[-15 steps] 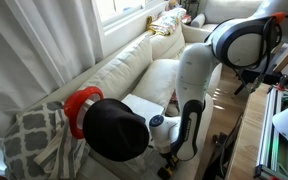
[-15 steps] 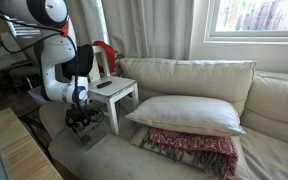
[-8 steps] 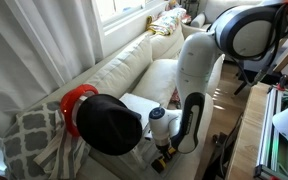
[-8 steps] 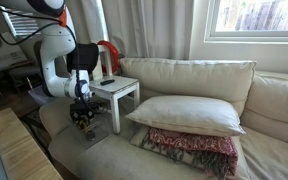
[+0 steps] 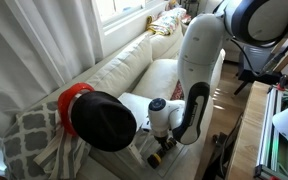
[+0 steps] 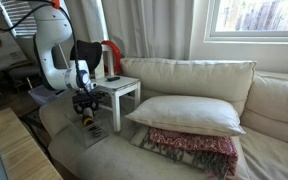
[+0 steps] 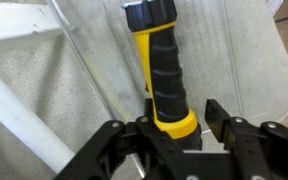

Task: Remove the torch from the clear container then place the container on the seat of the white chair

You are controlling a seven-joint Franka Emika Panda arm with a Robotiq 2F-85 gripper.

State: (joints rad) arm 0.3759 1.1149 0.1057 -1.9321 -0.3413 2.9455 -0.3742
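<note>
The torch [image 7: 162, 65] has a yellow body and a black ribbed grip. In the wrist view it points away from the camera, with its yellow butt end between my jaws. My gripper [image 7: 179, 120] is shut on the torch; the left finger presses it and a small gap shows at the right finger. In both exterior views the gripper [image 6: 87, 104] [image 5: 160, 128] points down, with the torch [image 6: 87, 123] hanging below it over the sofa's seat [image 6: 99, 160]. Only faint edges of the clear container [image 7: 84, 55] show, beside the torch in the wrist view.
A small white chair stands on the seat right beside the gripper. A cream pillow [image 6: 184, 110] lies on a red patterned throw [image 6: 196, 148]. A red and black round object [image 5: 99, 118] blocks part of an exterior view. A patterned cushion [image 5: 34, 140] lies at the sofa's end.
My gripper has risen and shifted a little toward the white chair, with the torch in it. The arm's upper part has swung along with it.
</note>
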